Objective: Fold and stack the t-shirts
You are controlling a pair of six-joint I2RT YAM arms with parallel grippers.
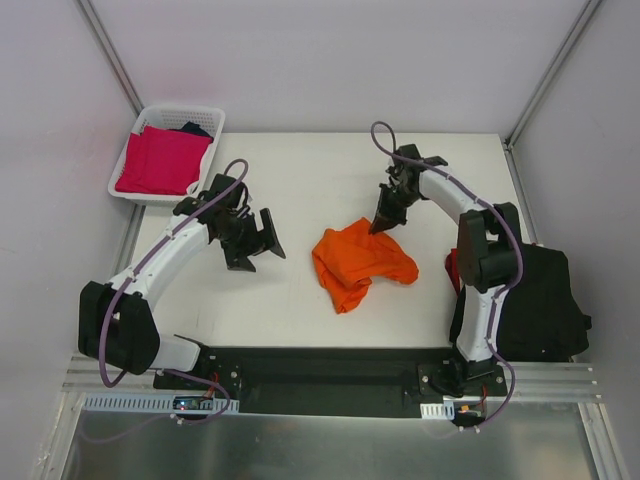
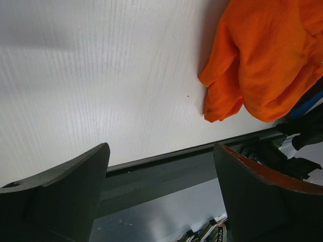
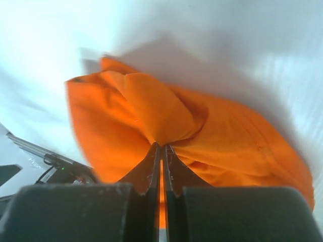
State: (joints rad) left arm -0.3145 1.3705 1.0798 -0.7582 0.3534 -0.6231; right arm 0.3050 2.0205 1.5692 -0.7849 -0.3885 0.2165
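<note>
A white table with a faintly ribbed, matte top carries everything. Near its middle, a little toward the right, a bright orange t-shirt lies crumpled in a loose heap, its folds bunched up and one flap trailing toward the near edge. At the far left corner stands a white plastic lattice basket, its outer side past the table's left edge; a magenta-pink t-shirt fills it. At the near right corner a heap of black t-shirts spreads out beyond the table's right edge, a bit of red trim showing on its left side.
</note>
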